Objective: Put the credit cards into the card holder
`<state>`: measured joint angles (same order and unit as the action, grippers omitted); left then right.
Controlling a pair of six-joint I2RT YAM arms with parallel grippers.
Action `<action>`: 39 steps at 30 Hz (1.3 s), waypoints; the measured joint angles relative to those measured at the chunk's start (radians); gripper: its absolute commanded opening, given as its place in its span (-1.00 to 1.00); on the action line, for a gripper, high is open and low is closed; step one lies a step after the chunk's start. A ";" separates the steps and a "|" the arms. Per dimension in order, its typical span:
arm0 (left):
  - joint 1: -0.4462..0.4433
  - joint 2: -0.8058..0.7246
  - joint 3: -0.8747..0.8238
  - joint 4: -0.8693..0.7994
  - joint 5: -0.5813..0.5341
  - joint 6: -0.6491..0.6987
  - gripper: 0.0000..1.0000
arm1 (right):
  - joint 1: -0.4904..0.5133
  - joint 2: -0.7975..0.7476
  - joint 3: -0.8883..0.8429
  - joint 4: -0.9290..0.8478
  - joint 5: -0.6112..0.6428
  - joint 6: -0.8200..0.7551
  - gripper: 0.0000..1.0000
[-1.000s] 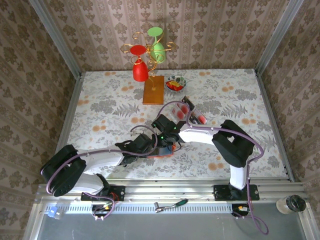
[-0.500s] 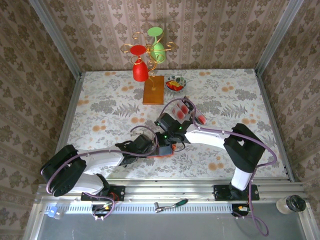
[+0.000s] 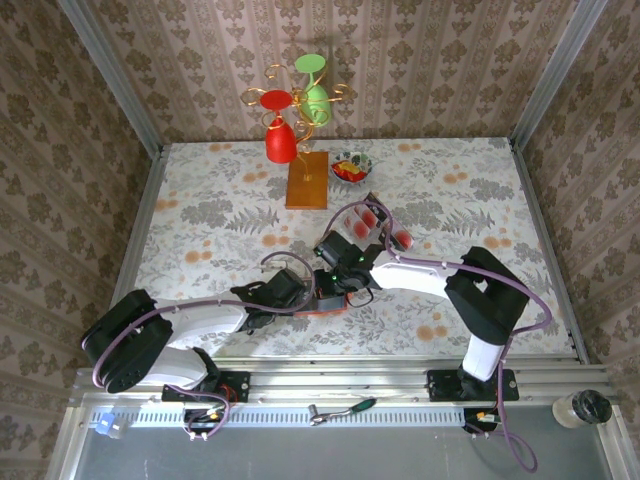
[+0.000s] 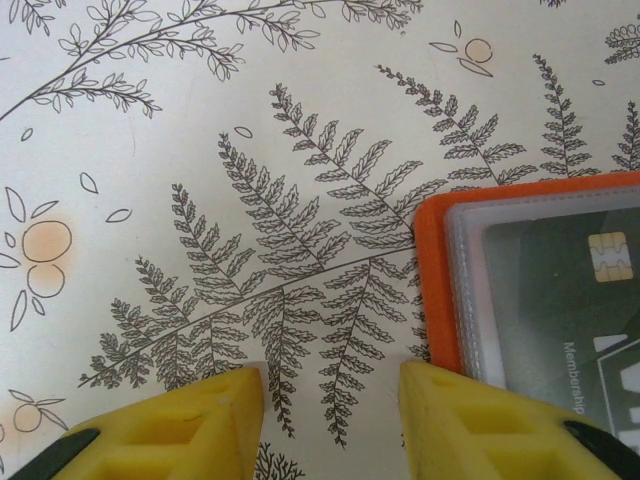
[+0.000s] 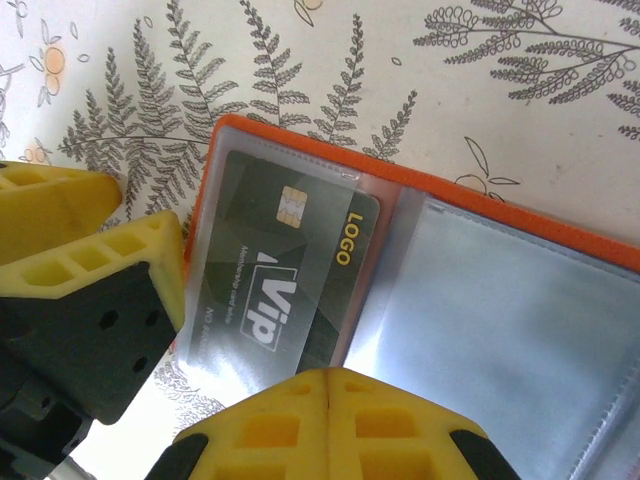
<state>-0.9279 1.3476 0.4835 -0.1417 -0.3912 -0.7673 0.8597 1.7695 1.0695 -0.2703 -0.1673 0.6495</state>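
Top view: expect bright, even, diffuse light. Only soft shadows under arms on table (image 3: 200, 205).
Left wrist view: fern print sharp, no glare. Left gripper fingertips (image 4: 200, 420) slightly soft at bottom edge.
Right wrist view: watch white glare on clear sleeves of card holder (image 5: 450, 300). Right gripper fingers (image 5: 260, 430) blurred near lens.

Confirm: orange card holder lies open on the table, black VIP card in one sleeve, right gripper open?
Not quite. The right gripper is shut, fingers pinching the card holder's edge, as the right wrist view shows. The rest holds: the orange card holder lies open on the table with a black VIP card in one sleeve.
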 measured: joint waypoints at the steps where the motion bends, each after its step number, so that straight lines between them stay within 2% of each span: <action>1: 0.000 0.000 0.000 0.000 0.000 0.000 -0.16 | 0.001 0.006 0.000 0.000 0.000 0.000 -0.91; 12: -0.001 0.000 0.000 0.000 -0.002 0.000 -0.16 | 0.011 0.062 0.014 0.002 -0.005 0.000 -0.91; 24: 0.020 -0.025 0.000 -0.056 -0.003 -0.004 -0.16 | 0.013 0.065 0.014 0.004 -0.005 0.000 -0.92; 39: 0.020 -0.009 0.002 -0.045 -0.010 -0.004 -0.15 | 0.016 0.065 0.042 0.001 -0.005 0.000 -0.93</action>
<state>-0.9081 1.3384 0.4850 -0.1867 -0.4015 -0.7715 0.8753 1.8347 1.1118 -0.2695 -0.1722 0.6495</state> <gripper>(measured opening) 0.422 0.067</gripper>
